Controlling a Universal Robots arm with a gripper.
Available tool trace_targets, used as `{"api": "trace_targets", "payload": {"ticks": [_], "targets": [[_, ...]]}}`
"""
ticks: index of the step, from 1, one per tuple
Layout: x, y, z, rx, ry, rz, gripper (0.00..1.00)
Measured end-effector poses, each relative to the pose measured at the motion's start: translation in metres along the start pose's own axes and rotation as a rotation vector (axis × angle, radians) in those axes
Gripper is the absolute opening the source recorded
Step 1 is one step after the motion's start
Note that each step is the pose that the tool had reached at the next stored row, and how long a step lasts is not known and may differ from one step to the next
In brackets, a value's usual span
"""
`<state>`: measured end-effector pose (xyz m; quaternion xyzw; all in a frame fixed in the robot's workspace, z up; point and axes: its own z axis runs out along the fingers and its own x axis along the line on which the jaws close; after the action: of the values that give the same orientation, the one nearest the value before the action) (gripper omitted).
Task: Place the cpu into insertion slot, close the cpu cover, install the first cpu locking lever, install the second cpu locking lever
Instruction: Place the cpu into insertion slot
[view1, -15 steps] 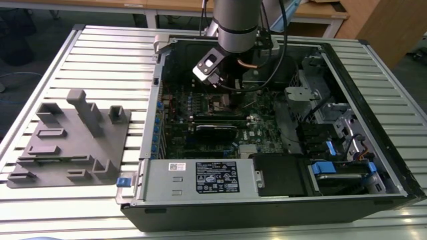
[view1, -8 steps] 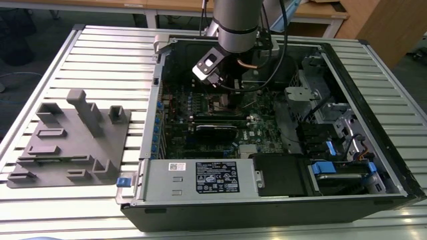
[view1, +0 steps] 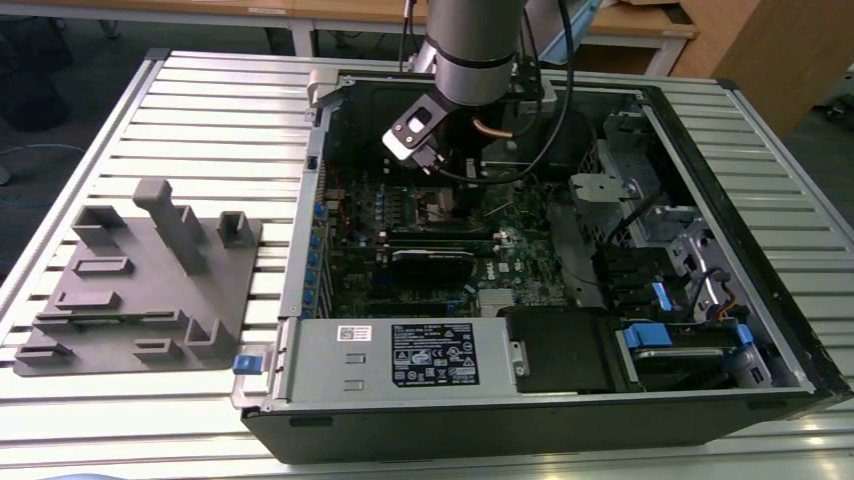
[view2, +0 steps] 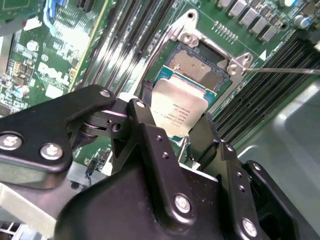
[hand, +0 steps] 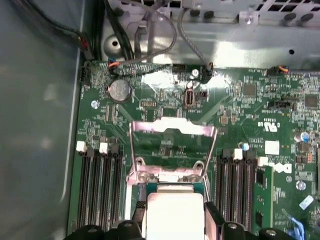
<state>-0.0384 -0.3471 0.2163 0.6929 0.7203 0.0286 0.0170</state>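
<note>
The black two-fingered pincer (view2: 175, 122) is clamped on the small, flat, square, silver-topped cpu (view2: 178, 107), gripping its opposite edges. The cpu hangs just over the square, dark-centred, silver-rimmed insertion slot (view2: 197, 67) below the fingertips. Beyond the pincer, the thin silvery frame of the cpu cover (hand: 172, 129) stands open. The cpu looks light, stiff, smooth and delicate underneath, so its edges are the safest hold.
</note>
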Motion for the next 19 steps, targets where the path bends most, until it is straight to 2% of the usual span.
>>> {"api": "trace_targets", "payload": {"ticks": [3, 6, 10, 15, 19], "targets": [[0.0000, -0.0008, 0.0005, -0.0005, 0.0027, 0.014, 0.54], [0.0000, -0.0014, 0.0012, -0.0008, 0.0024, 0.042, 0.54], [0.0001, -0.0034, 0.0032, -0.0009, 0.0025, 0.044, 0.54], [0.0012, -0.0047, 0.0052, -0.0011, 0.0075, 0.044, 0.54], [0.0024, -0.0062, 0.0074, -0.0010, 0.0079, 0.044, 0.54]]}}
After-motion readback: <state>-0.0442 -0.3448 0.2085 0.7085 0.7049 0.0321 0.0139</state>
